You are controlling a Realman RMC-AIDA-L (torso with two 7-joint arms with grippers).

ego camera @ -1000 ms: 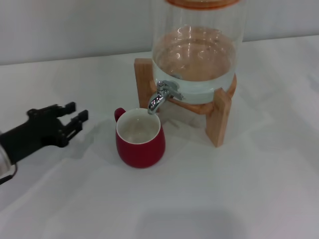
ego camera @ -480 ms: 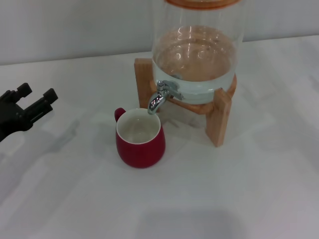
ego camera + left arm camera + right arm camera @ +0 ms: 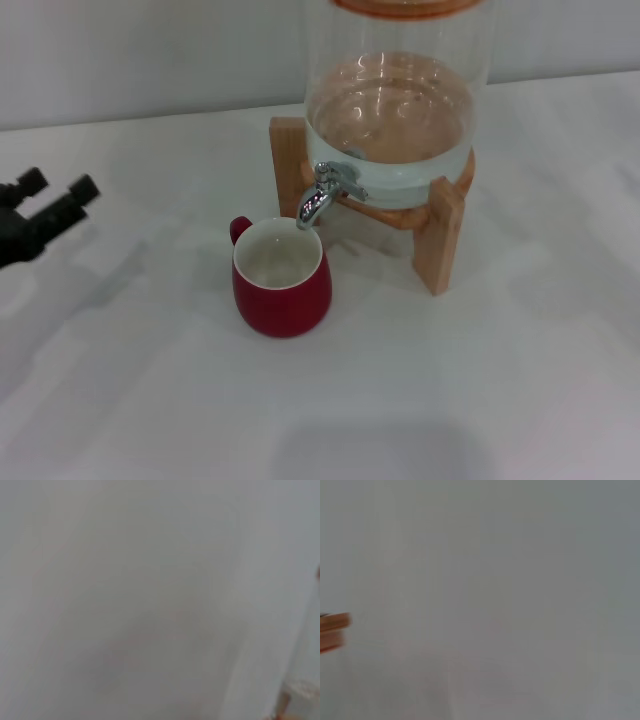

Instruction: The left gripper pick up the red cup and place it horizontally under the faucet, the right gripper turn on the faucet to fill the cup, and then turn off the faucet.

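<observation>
- The cup (image 3: 282, 279), faucet (image 3: 322, 194) and left end effector (image 3: 45, 199) are shown only in the head view; in both wrist views mostly blank white desk is seen, with a bit of wooden stand (image 3: 334, 630) at one edge.
- The left end effector is seen at the left edge, its fingers spread apart, empty, well apart from the cup.
- The cup stands upright on the desk (image 3: 480, 380), its mouth directly under the spout.
- The dispenser stands close behind the cup, with bare desk on its other sides.

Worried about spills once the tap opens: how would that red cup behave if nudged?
The red cup looks glossy and rigid, so probably slippery and breakable. Its rounded, wide body sits upright on the table, so it would likely slide, not tip. It looks empty, probably light.
</observation>
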